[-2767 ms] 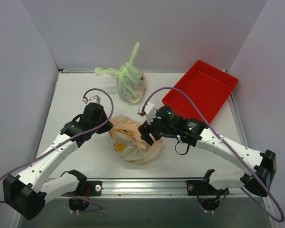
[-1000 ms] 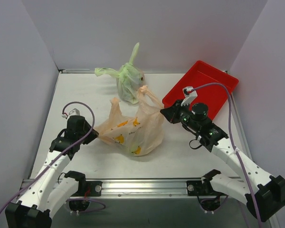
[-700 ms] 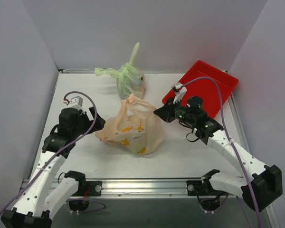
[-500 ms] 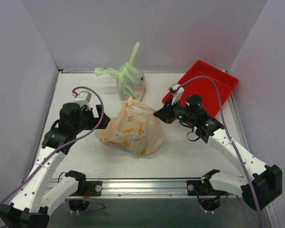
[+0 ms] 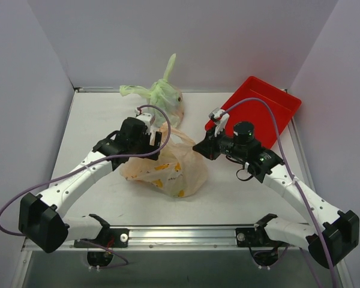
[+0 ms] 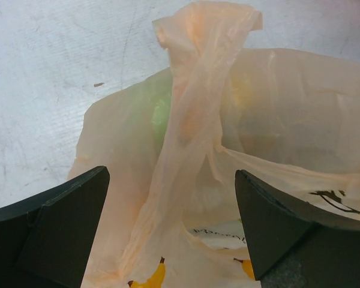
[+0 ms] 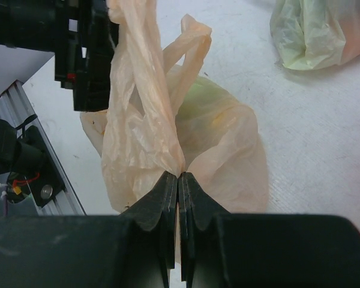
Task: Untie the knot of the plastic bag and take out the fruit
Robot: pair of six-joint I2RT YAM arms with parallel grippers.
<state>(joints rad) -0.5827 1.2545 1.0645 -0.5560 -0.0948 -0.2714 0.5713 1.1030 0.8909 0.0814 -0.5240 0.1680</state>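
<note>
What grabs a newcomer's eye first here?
The pale orange plastic bag mid-table, with both arms on it: the right gripper shut on its film, the left gripper open astride its upright twisted handles. Behind it sits a green bag; far right, a red tray.

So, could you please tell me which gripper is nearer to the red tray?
Right. The right gripper sits just left of the red tray, shut on the plastic bag. The left gripper, open, is across the bag, farther from the tray.
</note>
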